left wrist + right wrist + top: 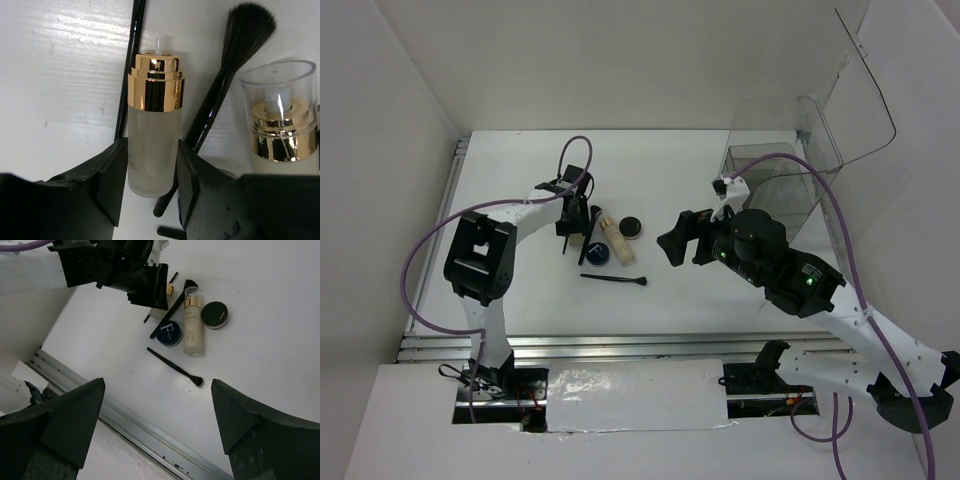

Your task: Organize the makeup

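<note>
Left gripper (152, 150) pinches the uncapped bottle (152, 112) across its width, long axis lying at an angle, right beside the capped bottle (282, 127).

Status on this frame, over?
Left end effector shut on uncapped bottle. Right end effector open, empty. Brush lying tight alongside bottle.
</note>
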